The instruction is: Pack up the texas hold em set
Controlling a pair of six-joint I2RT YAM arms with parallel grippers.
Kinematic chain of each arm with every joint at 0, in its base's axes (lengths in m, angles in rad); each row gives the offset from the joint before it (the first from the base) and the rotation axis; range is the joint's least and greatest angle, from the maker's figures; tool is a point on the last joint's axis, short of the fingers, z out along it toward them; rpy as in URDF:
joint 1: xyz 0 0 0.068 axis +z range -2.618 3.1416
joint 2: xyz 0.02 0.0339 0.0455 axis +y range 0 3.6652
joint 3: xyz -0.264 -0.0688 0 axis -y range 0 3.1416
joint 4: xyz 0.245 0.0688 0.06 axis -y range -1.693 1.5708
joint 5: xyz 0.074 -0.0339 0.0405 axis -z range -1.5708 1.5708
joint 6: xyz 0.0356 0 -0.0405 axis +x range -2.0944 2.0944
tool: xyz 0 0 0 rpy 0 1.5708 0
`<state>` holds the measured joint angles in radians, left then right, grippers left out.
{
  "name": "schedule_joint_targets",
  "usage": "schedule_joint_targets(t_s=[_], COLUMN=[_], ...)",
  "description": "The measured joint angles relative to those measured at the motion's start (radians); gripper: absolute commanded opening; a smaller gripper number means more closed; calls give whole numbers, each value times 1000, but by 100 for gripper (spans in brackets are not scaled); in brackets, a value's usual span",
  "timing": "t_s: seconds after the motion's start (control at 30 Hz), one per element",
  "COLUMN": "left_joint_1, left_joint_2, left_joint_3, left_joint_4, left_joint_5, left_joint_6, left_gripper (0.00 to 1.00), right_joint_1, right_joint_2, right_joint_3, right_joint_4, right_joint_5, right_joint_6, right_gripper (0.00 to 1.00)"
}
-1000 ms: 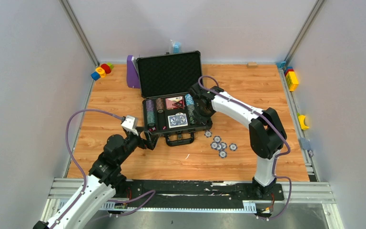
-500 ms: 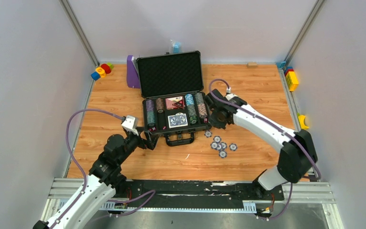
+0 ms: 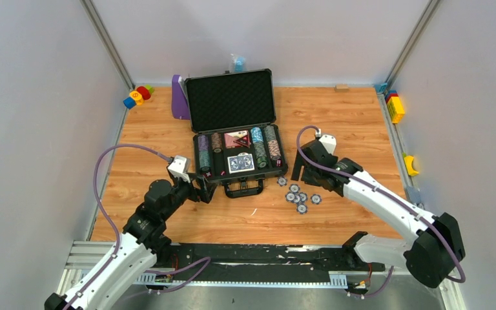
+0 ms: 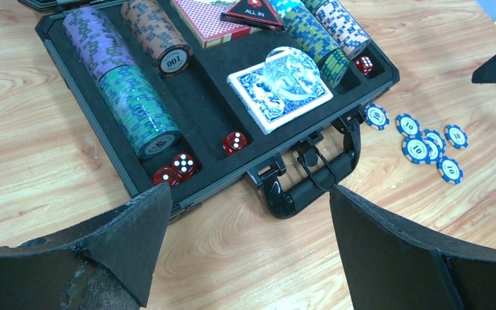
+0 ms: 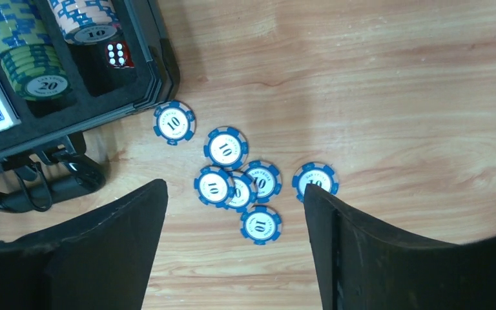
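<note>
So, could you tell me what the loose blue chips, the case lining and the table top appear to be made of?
The loose blue chips look like moulded plastic or clay composite, matte, with printed white centres marked 10. The case lining seems to be black foam: dull, with cut slots. The table top shows wood grain, likely laminate, with a faint sheen.

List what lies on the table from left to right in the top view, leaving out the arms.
toy blocks → purple stand → case → blue chips → long yellow block
</note>
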<state>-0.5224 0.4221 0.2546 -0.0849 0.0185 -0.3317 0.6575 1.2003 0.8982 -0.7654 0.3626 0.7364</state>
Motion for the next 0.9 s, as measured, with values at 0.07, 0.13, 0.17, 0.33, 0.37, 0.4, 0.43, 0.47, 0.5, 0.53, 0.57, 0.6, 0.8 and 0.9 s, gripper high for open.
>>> schedule_joint_targets(t_s=[0.07,0.13,0.17,0.33,0.37,0.4,0.43,0.47,0.5,0.53,0.57,0.6,0.8,0.9], left_joint_1=[0,0,0,0,0,0,0,0,0,0,0,0,0,0], left_joint_2=[0,-3,-4,-22,-25,-26,-26,-26,-26,-26,-26,-26,-23,-21], left_joint_3=[0,0,0,0,0,0,0,0,0,0,0,0,0,0], left_joint_4=[1,2,2,8,7,8,7,7,7,7,8,8,14,17], left_joint_5=[0,0,0,0,0,1,2,3,4,5,6,7,13,17], left_joint_6=[0,0,0,0,0,0,0,0,0,0,0,1,1,1], left_gripper=[100,100,100,100,100,100,100,100,100,100,100,100,100,100], right_joint_1=[0,0,0,-6,-6,-6,-6,-6,-6,-6,-6,-6,-6,-6], right_joint_2=[-38,-93,-117,-130,-127,-123,-119,-113,-105,-97,-88,-74,25,73], right_joint_3=[-43,-111,-140,-163,-163,-163,-163,-163,-163,-163,-163,-163,-154,-137], right_joint_4=[49,112,130,171,180,188,194,199,206,211,215,221,262,278], right_joint_5=[-1,-12,-29,-120,-140,-158,-175,-191,-209,-224,-235,-247,-276,-278], right_joint_6=[-37,-82,-105,-172,-185,-195,-206,-214,-224,-229,-234,-239,-263,-275], right_gripper=[91,93,93,100,100,100,99,99,98,97,95,95,94,92])
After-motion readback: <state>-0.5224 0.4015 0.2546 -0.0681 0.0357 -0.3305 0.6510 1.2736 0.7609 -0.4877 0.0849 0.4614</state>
